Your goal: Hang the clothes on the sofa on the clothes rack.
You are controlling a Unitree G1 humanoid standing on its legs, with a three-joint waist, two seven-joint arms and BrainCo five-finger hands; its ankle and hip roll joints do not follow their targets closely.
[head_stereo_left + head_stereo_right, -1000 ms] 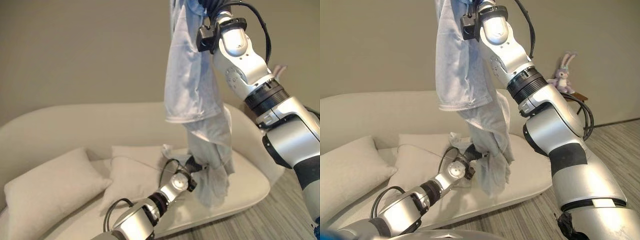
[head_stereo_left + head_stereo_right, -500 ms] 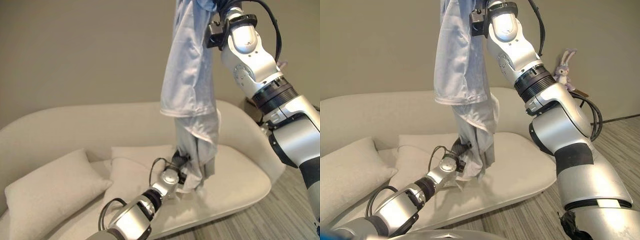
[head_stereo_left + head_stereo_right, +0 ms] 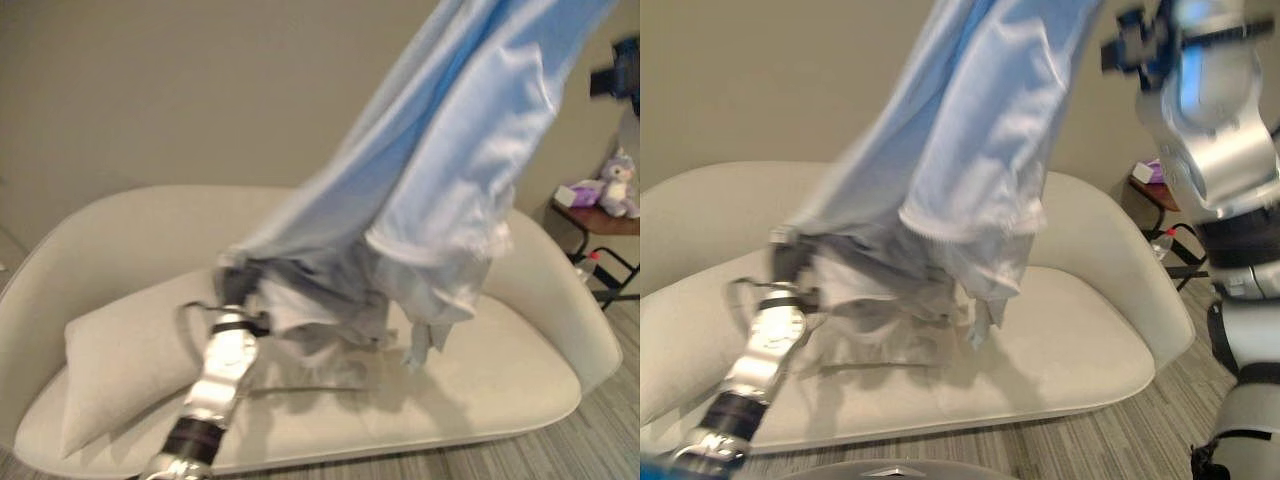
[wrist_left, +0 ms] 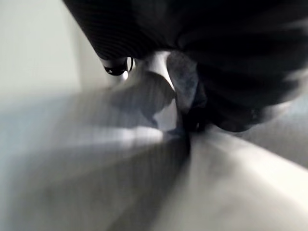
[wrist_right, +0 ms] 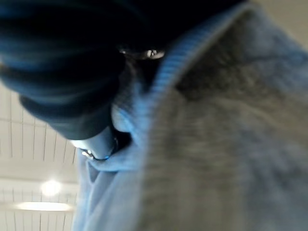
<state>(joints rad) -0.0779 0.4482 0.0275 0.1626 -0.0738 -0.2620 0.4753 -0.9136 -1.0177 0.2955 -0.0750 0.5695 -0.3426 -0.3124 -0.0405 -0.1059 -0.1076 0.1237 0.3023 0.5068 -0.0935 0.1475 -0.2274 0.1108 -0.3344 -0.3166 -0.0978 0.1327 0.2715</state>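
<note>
Across the left eye view, a pale blue garment stretches from the upper right corner down to the middle left of the frame, hanging above the cream sofa. Its lower end is bunched where the left arm rises from the bottom of the frame; the left hand is buried in the cloth there. A cushion lies at the left end of the sofa. At the right edge a small side table carries a purple plush toy.

Over in the right eye view, the same garment runs from top centre down to the left hand at mid-left, while the silver right arm stands at the upper right; the cloth's top end leaves the frame beside it.

Close in the left wrist view, the left hand's dark cover fills the top, and grey cloth is gathered against it; the fingers are curled on the cloth.

Up close in the right wrist view, the right hand has its fingers closed on a ribbed edge of the blue garment, with a lit ceiling behind.
</note>
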